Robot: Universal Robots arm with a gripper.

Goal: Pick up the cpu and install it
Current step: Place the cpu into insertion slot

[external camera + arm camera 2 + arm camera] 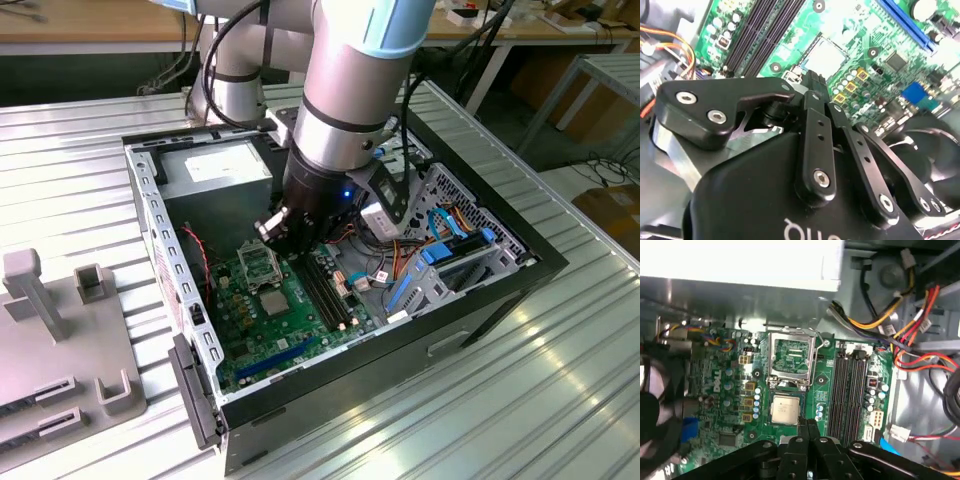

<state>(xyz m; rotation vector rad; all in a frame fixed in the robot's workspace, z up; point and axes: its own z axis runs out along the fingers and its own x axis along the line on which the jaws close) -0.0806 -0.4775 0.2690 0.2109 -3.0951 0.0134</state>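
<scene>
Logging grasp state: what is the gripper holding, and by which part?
Nothing: the gripper is shut with nothing between its fingers, and the cpu lies flat on the motherboard.

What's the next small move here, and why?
Probably open the gripper first. Its fingers are pressed together with nothing between them, while the cpu lies flat on the motherboard, beside the flipped-open socket frame. The gripper hangs above the cpu's edge, and while shut it cannot straddle the chip.
</scene>
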